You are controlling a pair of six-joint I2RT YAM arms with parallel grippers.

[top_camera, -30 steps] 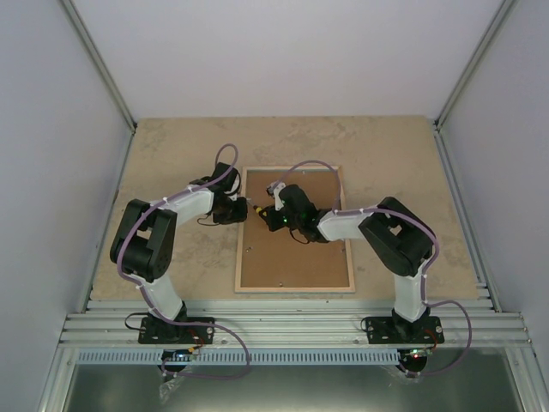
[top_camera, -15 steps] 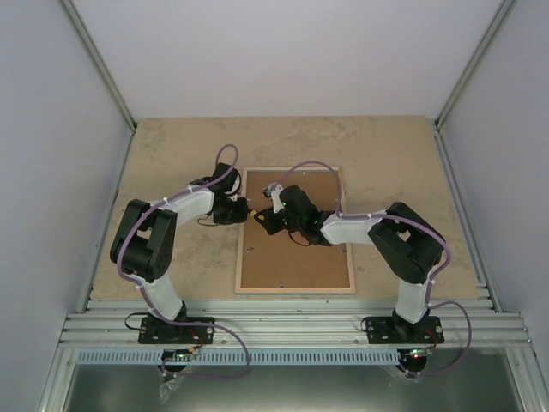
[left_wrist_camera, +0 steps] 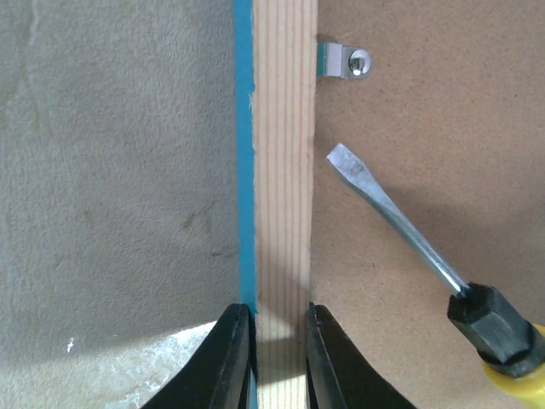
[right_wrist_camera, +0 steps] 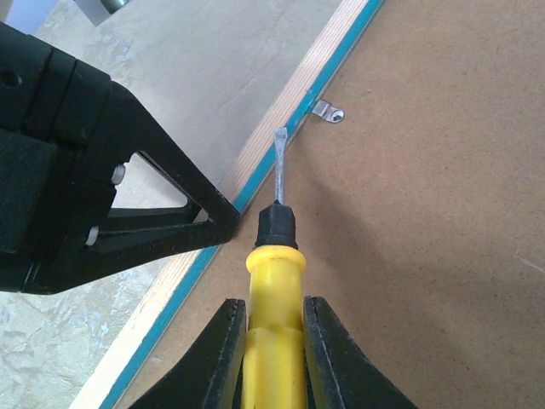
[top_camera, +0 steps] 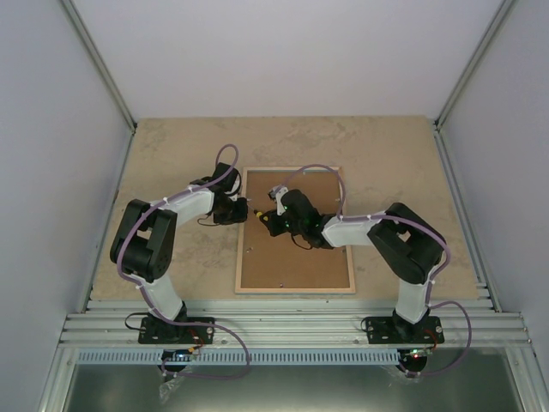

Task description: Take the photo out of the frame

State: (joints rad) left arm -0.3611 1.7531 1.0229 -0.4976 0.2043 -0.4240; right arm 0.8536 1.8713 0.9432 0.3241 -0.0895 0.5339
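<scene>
The frame [top_camera: 296, 289] lies face down on the table, its brown fibreboard back [top_camera: 300, 257] up; the photo is hidden under it. My left gripper [left_wrist_camera: 279, 319] is shut on the frame's left rail [left_wrist_camera: 283, 170], one finger on the turquoise outer edge and one on the inner side. My right gripper [right_wrist_camera: 274, 311] is shut on a yellow-handled screwdriver [right_wrist_camera: 274, 349]. Its flat blade [left_wrist_camera: 383, 213] hovers over the backing near the rail, pointing toward a small metal clip [right_wrist_camera: 328, 112] that holds the backing.
The same clip [left_wrist_camera: 345, 61] sits against the rail ahead of the left fingers. Both wrists [top_camera: 257, 210] crowd together at the frame's upper left. Beige tabletop [top_camera: 171, 146] surrounds the frame, with grey walls on three sides.
The right arm's elbow has swung to the right and its wrist has shifted slightly over the backing with the screwdriver. The left arm and the frame have stayed put.
</scene>
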